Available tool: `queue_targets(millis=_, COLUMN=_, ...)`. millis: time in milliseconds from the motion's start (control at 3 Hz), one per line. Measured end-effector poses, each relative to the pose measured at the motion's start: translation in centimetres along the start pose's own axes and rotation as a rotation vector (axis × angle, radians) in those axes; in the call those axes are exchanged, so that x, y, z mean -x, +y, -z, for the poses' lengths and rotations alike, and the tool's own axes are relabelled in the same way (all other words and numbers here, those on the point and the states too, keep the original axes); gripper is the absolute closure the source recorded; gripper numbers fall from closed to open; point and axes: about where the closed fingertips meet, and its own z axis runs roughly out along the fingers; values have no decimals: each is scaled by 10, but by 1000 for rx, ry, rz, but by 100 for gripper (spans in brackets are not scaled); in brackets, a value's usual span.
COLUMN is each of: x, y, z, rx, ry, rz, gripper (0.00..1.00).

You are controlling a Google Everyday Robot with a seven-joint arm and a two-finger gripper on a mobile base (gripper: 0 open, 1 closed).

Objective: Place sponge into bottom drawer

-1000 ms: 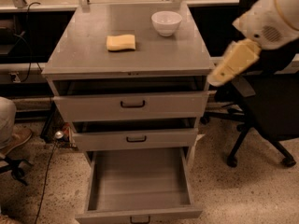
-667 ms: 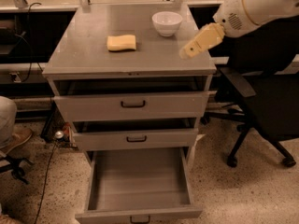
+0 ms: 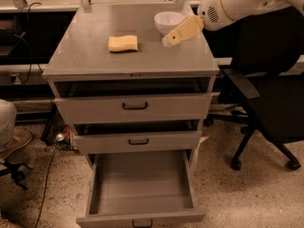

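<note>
The pale-yellow sponge (image 3: 123, 43) lies on the grey cabinet top (image 3: 95, 56), left of centre. The bottom drawer (image 3: 140, 189) is pulled far out and its tray holds nothing. My gripper (image 3: 167, 42) reaches in from the upper right on a white arm. Its tan tip hovers over the cabinet top, right of the sponge and just in front of the white bowl (image 3: 168, 22). It is apart from the sponge.
The two upper drawers (image 3: 135, 107) stand slightly ajar. A black office chair (image 3: 266, 103) stands to the right of the cabinet. A cable and a person's shoe (image 3: 14, 144) are on the floor at left. A counter runs behind the cabinet.
My gripper has moved to the left, from beside the cabinet's right edge to over its top near the bowl. The sponge and the drawers have not moved.
</note>
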Motion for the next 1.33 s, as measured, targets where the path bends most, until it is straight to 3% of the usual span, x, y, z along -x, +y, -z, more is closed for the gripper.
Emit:
queue_targets(millis=333, x=-2, y=4, z=-15, rx=3, ry=-19, rz=-13, gripper=0)
queue_targets(millis=667, x=-8, y=14, z=-70, rx=19, ry=-51, rz=-20, gripper=0)
queue_targets(millis=1333, x=17, y=-1, z=-156, rx=-78, ry=-122, rz=-47, gripper=0)
